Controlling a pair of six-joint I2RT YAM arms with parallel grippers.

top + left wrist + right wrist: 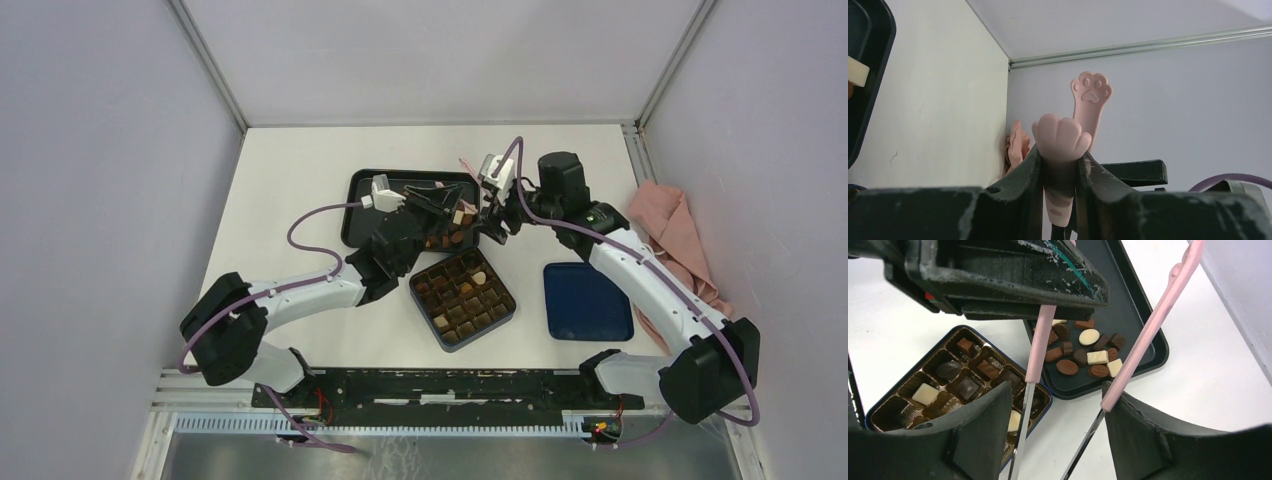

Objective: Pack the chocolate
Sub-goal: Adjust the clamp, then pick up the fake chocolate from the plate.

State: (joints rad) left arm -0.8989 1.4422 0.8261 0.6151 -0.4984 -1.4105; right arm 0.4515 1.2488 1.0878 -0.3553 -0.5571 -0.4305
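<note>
Top external view: left gripper clamped on one leg of the pink tweezers. Chocolate lies loose in the black tray, with more pieces in the compartment box. Right gripper has jaws spread, straddling both tweezer legs. Blue lid; pink cloth.

The left claw squeezes the pink tweezers, whose two ends look like cat paws. On the left is the white counter, with a dark tray at its edge. A pink cloth sits far back.
</note>
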